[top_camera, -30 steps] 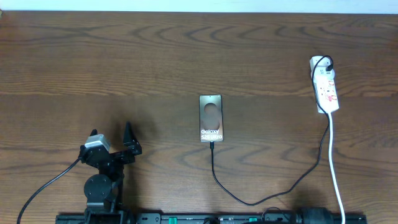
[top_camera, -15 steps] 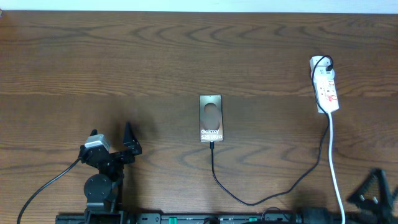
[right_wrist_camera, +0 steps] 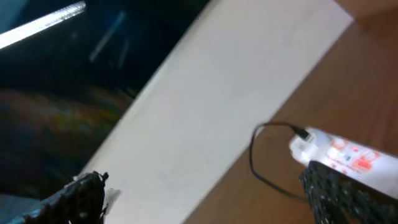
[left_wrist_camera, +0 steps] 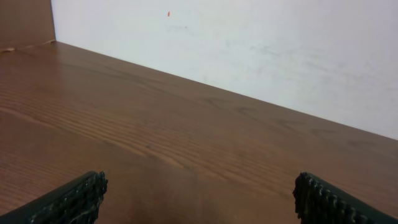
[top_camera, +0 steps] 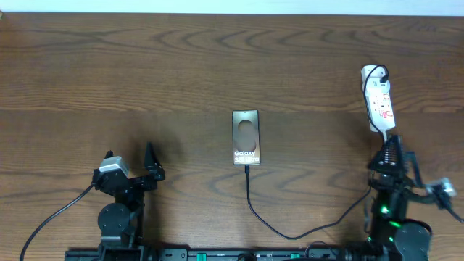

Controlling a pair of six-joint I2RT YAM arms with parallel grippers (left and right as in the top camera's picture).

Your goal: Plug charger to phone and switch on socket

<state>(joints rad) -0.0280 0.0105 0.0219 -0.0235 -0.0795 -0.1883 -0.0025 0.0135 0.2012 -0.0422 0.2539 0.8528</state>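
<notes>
from above, the phone [top_camera: 246,138] lies mid-table [top_camera: 145,72] with the charger [top_camera: 249,190] touching its bottom edge and the socket [top_camera: 379,98] at upper right, just above the right end effector [top_camera: 391,148], while the left wrist view shows the left end effector [left_wrist_camera: 199,193] wide apart and empty, and the right wrist view shows the right one [right_wrist_camera: 205,193] wide apart too, with the socket [right_wrist_camera: 348,155] at the right edge.

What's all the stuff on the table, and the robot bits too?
Flat dark-grey phone with white lettering: one, dark grey, table's middle.
Thin black charger cable: one, black, from phone's near edge to strip's far end.
Narrow white power strip with red markings: one, white, far right.
Thick white cord: one, white, leaving the strip's near end, partly hidden.
Brown wooden table: one, brown, under everything.
Left pincer: one, black, near left, open.
Right pincer: one, black, near right, open.
</notes>
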